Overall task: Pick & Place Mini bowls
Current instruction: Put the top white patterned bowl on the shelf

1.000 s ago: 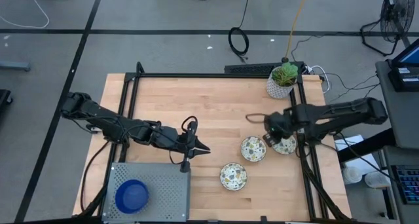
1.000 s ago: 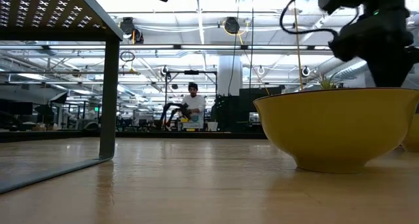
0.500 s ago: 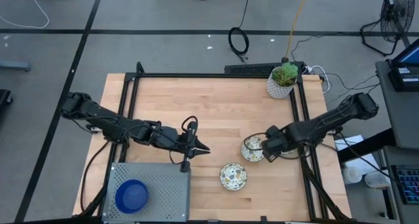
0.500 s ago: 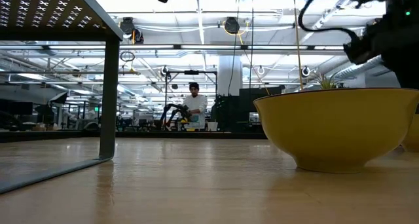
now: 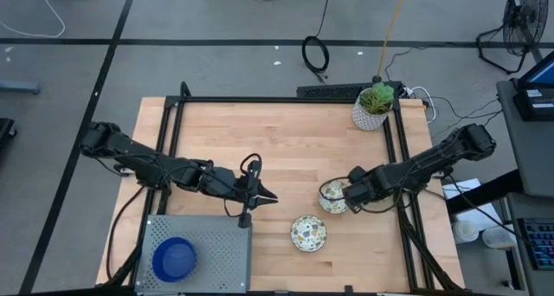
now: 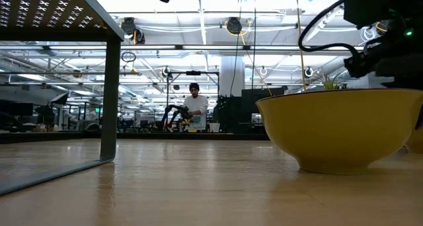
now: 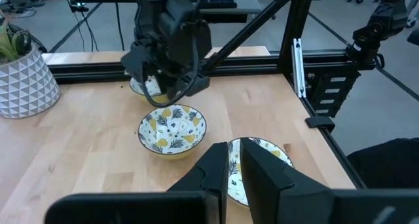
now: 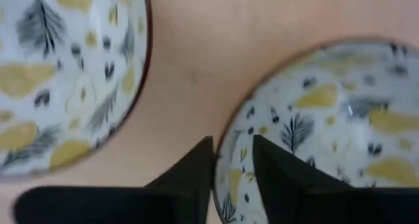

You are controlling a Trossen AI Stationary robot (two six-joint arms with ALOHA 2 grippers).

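Three cream mini bowls with yellow and dark leaf speckles stand on their bases on the table. One [image 5: 308, 233] is nearest; in the low view it shows its yellow outside [image 6: 344, 130]. A second [image 5: 331, 197] is in the middle. The third [image 7: 145, 88] is under my right arm. A blue mini bowl [image 5: 175, 260] sits on the grey perforated platform. My right gripper [image 5: 351, 192] is low between the middle and third bowls, closing on the third bowl's rim. My left gripper [image 5: 270, 197] hovers shut over bare table left of the bowls. My right gripper [image 8: 232, 152] comes from above, pointing down. It is at the third bowl's rim [image 8: 220, 160] on the side facing the middle bowl. One finger [image 8: 196, 175] is outside the wall and the other [image 8: 278, 178] is inside. The bowl stays upright on the table.
The grey platform [image 5: 195, 253] fills the table's near left corner, and its leg [image 6: 110, 100] stands on the wood. A white pot with a green plant [image 5: 374, 106] is at the far right. A black frame rail [image 5: 400, 157] runs along the right side. A person [image 6: 193, 107] is far off in the room.
My right gripper has moved down and toward the table's near edge, from above the rightmost bowl to that bowl's left rim, beside the middle bowl. The arm now covers most of that bowl in the high view. The bowls have not moved.
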